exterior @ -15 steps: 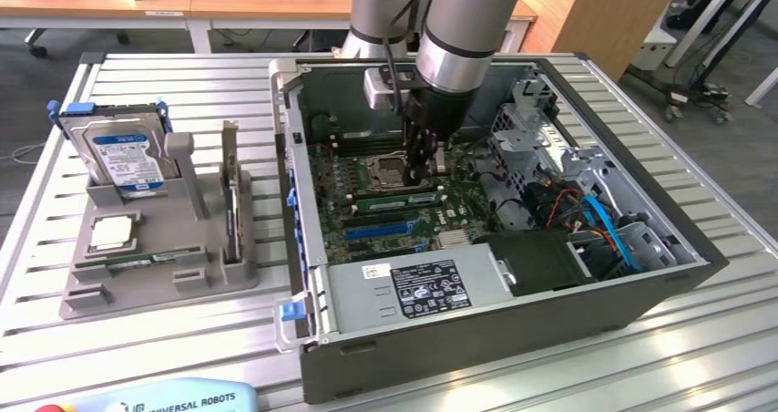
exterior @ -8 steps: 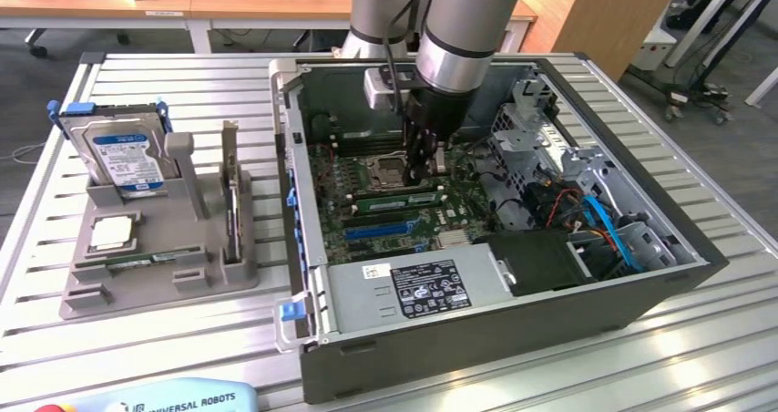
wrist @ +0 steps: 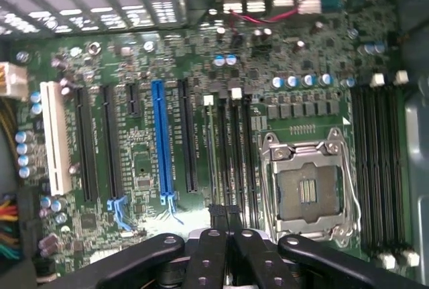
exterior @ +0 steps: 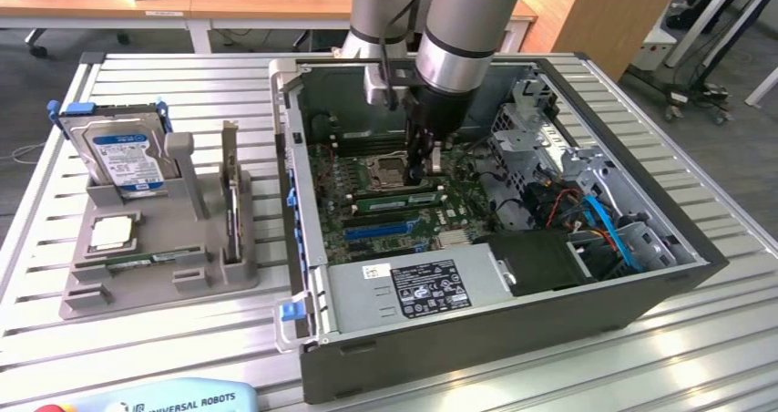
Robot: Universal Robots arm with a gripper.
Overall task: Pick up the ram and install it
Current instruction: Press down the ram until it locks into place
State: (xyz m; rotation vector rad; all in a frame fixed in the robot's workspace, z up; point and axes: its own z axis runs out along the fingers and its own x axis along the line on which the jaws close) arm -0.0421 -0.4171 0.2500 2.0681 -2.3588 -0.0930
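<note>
1. The room around the rig is a workshop: wooden desks [exterior: 122,6] stand well beyond the jaws, with grey floor between them.
2. The bench [exterior: 182,84] is slatted aluminium. It carries everything, and its grooves run well below the jaws on every side.
3. An open computer case [exterior: 486,339] lies on its side on the bench, and the jaws reach down inside it.
4. The motherboard [wrist: 134,68] lies directly beneath the jaws. The empty processor socket [wrist: 308,192] is just beside them.
5. A grey fixture [exterior: 158,280] sits on the bench well apart from the jaws and outside the case. It holds a blue-labelled hard drive [exterior: 122,157].
6. The ram [exterior: 392,196] shows in the exterior view as a long green stick in the memory slots [wrist: 231,161], right under the jaws and beside the socket.
7. The jaws are pressed fully together, low over those slots. I cannot tell whether they pinch the ram's edge or only bear on it.
8. Judged from this, the pick-up is done and the installing step is in hand. Seating the ram calls for a straight push down, with the stick square to its slot so the end clips can catch. Any tilt could jam the stick or strain the board.
</note>
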